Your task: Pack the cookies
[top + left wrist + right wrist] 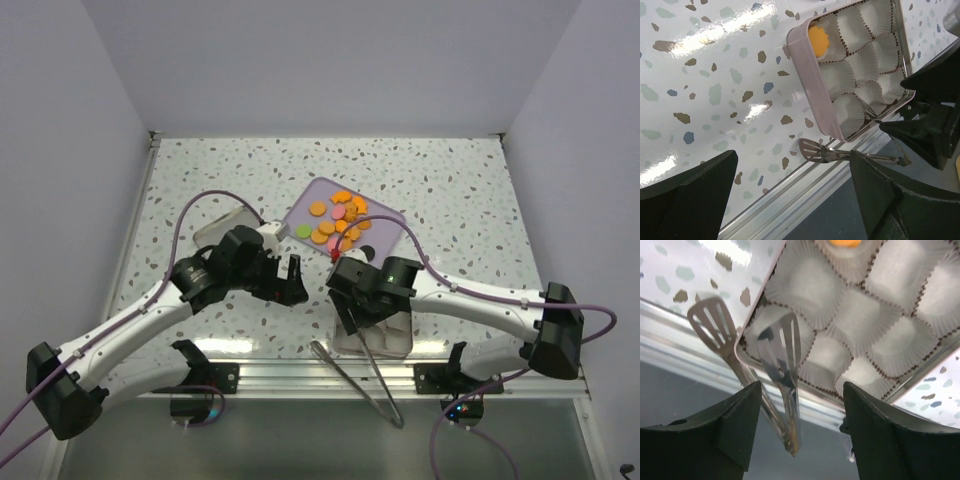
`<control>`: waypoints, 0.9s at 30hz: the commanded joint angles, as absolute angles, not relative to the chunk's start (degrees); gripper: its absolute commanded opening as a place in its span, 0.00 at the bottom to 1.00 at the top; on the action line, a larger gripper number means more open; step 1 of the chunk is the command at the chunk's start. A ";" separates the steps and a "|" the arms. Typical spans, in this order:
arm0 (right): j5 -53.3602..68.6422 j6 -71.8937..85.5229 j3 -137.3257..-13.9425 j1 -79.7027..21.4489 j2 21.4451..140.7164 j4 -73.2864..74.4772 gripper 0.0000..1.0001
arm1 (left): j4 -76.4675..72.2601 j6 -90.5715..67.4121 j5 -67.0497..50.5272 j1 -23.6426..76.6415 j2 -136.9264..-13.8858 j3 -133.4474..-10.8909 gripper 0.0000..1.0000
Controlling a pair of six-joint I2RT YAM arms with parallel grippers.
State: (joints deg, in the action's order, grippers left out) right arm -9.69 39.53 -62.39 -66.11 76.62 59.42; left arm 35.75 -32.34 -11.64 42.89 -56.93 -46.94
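The cookies (337, 220), mostly orange with a few pink and one green, lie in a heap on the lilac tray (305, 200). One orange cookie (818, 40) sits in a paper cup in a corner of the square tin (810, 85); its edge shows at the top of the right wrist view (845, 242). My right gripper (348, 315) (800, 430) is open above the tin's near edge (747, 357), with metal tongs (782, 360) below the gap, not gripped. My left gripper (292, 280) (792, 200) is open and empty over the table left of the tin.
The tongs (365, 375) (840, 152) rest with one blade on the tin's near corner and handles over the table's metal front rail (300, 372). White paper cups (875, 320) fill the tin. A pale lid-like object (225, 222) lies behind the left arm.
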 commanded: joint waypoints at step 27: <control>-17.66 42.71 -70.03 -68.82 79.28 62.81 0.00 | 44.38 -33.58 -4.92 43.15 -51.15 -55.00 1.00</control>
State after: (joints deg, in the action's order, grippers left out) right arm -14.46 41.89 -63.68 -68.62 83.68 56.60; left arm 42.59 -33.45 -6.46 42.89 -51.53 -49.04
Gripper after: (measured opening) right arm 0.011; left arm 0.998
